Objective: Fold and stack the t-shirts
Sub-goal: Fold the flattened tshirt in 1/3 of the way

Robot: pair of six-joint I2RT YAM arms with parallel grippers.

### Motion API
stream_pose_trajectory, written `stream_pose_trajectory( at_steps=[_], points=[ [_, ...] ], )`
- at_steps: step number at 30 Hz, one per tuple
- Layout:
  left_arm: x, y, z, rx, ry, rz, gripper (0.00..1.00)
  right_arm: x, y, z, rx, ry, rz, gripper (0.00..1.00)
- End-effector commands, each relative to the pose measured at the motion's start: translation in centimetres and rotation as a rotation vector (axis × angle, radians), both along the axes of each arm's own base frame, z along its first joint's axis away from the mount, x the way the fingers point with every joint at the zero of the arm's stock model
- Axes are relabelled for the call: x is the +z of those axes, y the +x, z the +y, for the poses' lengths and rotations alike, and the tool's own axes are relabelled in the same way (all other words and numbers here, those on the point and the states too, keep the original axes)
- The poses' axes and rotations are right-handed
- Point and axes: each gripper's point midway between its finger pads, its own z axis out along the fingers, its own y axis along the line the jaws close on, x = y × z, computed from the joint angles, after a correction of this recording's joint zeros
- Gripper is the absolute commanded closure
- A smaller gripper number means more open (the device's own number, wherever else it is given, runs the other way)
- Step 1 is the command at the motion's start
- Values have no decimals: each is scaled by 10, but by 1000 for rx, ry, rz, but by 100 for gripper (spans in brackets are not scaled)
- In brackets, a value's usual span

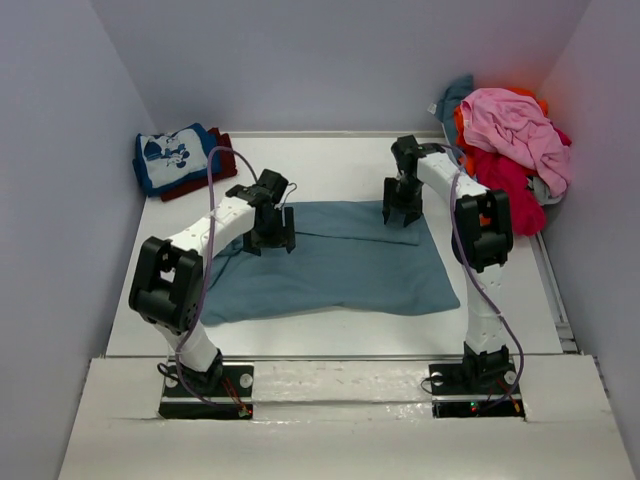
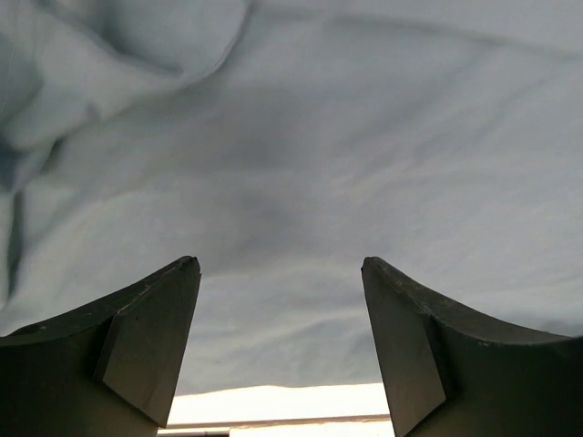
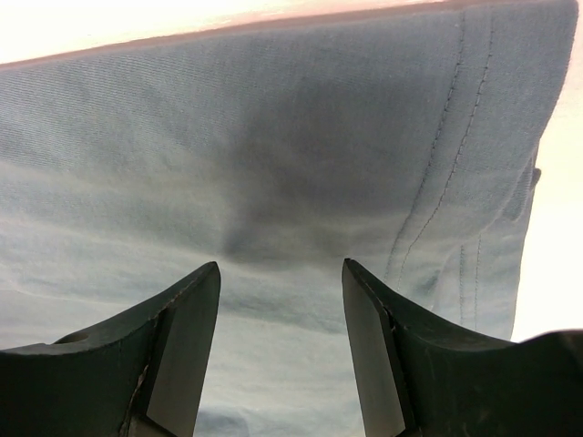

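A plain slate-blue t-shirt (image 1: pixel 340 265) lies spread across the middle of the table. My left gripper (image 1: pixel 270 238) hangs over its far left part, jaws open, only cloth (image 2: pixel 301 164) beneath the fingers. Over the shirt's far right edge my right gripper (image 1: pixel 402 212) stands open too, above the hemmed cloth (image 3: pixel 291 155); nothing is pinched. At the back left, a folded blue t-shirt with white cartoon print (image 1: pixel 172 156) rests on a dark red one (image 1: pixel 200 180). A heap of pink, red, orange and teal t-shirts (image 1: pixel 510 150) sits at the back right.
White walls close in the table on the left, back and right. Bare white tabletop (image 1: pixel 330 165) shows behind the spread shirt and along its near side. A purple cable (image 1: pixel 210 210) loops along the left arm.
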Motion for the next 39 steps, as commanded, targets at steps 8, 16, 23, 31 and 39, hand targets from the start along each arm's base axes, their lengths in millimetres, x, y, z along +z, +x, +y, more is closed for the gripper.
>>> stream_pose_trajectory(
  at_steps=[8, 16, 23, 31, 39],
  points=[
    [-7, -24, 20, 38, 57, 38, 16, 27, -27, -13, -8, -42, -8, 38],
    [-20, -21, 19, 16, 92, 88, 16, 37, -50, -30, -48, -102, -6, 38],
    [-34, -21, 16, 4, 95, 135, 16, 31, -63, -33, -78, -108, 7, 38],
    [-37, -13, 9, -14, 87, 153, 15, 17, -61, -33, -91, -113, 16, 38],
    [-31, -1, -7, -51, 32, 154, 12, -4, -58, -31, -90, -118, 52, 38]
  ],
)
